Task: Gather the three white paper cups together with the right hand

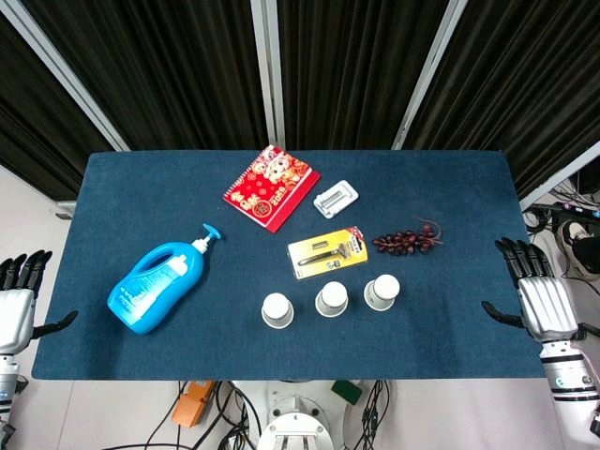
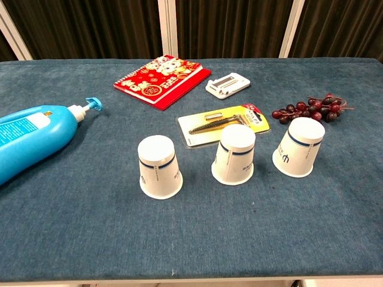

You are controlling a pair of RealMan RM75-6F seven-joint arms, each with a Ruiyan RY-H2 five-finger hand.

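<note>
Three white paper cups stand upside down in a row near the table's front edge, with gaps between them: a left cup (image 1: 277,310) (image 2: 159,166), a middle cup (image 1: 332,299) (image 2: 235,153) and a right cup (image 1: 382,292) (image 2: 299,146). My right hand (image 1: 536,293) hangs open just off the table's right edge, fingers apart and holding nothing, well to the right of the cups. My left hand (image 1: 19,295) is open beside the table's left edge. The chest view shows neither hand.
A blue pump bottle (image 1: 159,281) (image 2: 33,136) lies on its side at the left. Behind the cups are a yellow packaged razor (image 1: 327,251) (image 2: 224,124), a bunch of dark grapes (image 1: 406,241) (image 2: 309,109), a red notebook (image 1: 272,187) (image 2: 160,80) and a small white holder (image 1: 336,198) (image 2: 227,85).
</note>
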